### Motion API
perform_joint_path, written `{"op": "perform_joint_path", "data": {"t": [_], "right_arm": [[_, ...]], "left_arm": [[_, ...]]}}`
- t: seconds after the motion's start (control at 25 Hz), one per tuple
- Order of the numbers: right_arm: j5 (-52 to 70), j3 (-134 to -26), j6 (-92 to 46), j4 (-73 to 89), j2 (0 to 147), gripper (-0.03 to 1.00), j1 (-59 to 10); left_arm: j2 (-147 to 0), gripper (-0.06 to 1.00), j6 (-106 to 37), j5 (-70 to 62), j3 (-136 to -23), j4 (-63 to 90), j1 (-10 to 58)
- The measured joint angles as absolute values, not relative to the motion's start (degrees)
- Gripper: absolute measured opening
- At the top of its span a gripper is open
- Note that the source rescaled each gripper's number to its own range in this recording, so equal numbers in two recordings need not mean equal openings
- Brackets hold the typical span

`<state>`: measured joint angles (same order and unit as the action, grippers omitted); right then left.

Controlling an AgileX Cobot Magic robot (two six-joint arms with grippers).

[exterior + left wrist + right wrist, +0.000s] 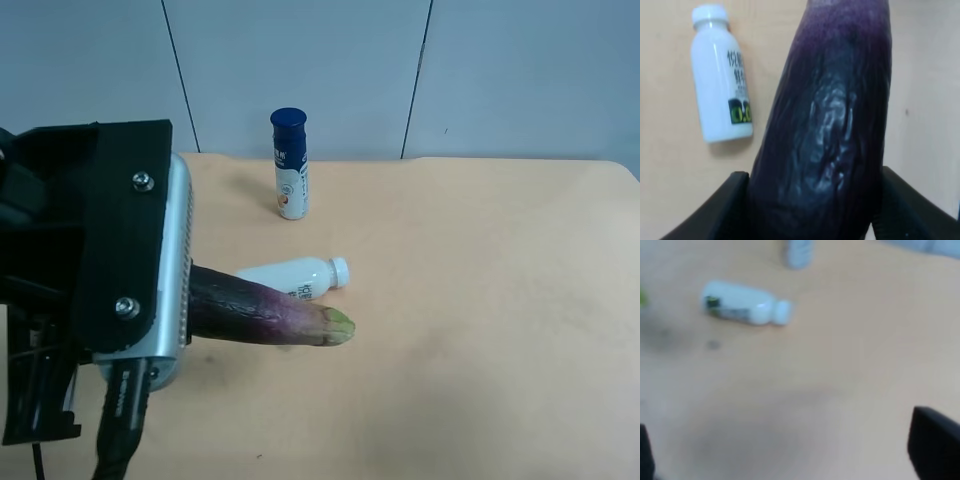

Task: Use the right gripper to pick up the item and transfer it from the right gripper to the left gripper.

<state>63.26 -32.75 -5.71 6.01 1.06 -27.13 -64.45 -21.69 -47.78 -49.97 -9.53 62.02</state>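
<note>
The eggplant (pixel 270 312) is dark purple and fades to lilac at its green stem tip. It sticks out sideways from the boxy black gripper with the silver plate (pixel 185 300) at the exterior high view's left, held above the table. In the left wrist view the eggplant (pixel 835 100) fills the gap between the black fingers (pixel 730 205) of the left gripper (pixel 815 210), which is shut on it. The right gripper (pixel 790 455) shows only as two dark fingertips (pixel 935 445) far apart at the frame's edges. It is open and empty over bare table. The right arm is out of the exterior high view.
A white bottle with green print (pixel 295 277) lies on the tan table (pixel 480 300) just behind the eggplant. It also shows in both wrist views (pixel 742 304) (pixel 722 75). A blue-capped bottle (pixel 289 165) stands upright near the table's far edge, by the grey wall.
</note>
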Motion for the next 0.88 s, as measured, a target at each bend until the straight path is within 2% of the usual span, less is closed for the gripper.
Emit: {"op": "perform_joint_path", "data": {"t": [0.16,0.48,0.72,0.88], "right_arm": [[63.26,-32.74,-5.71,6.01,-0.15,1.00,-17.35],[63.26,-32.74,-5.71,6.06,-0.15,1.00,-2.18],[63.26,-32.74,-5.71,6.06,-0.15,1.00,0.02],[63.26,-32.74,-5.71,6.06,-0.15,1.00,0.02]], "left_arm": [[-64.50,0.00,-21.69,-46.82,-49.97,-8.74,62.02],[-64.50,0.00,-18.69,-46.77,-49.97,-8.70,62.02],[-64.50,0.00,-7.65,-46.66,-49.97,-15.51,61.77],[-64.50,0.00,3.38,-46.82,-49.97,-20.82,56.92]]}}
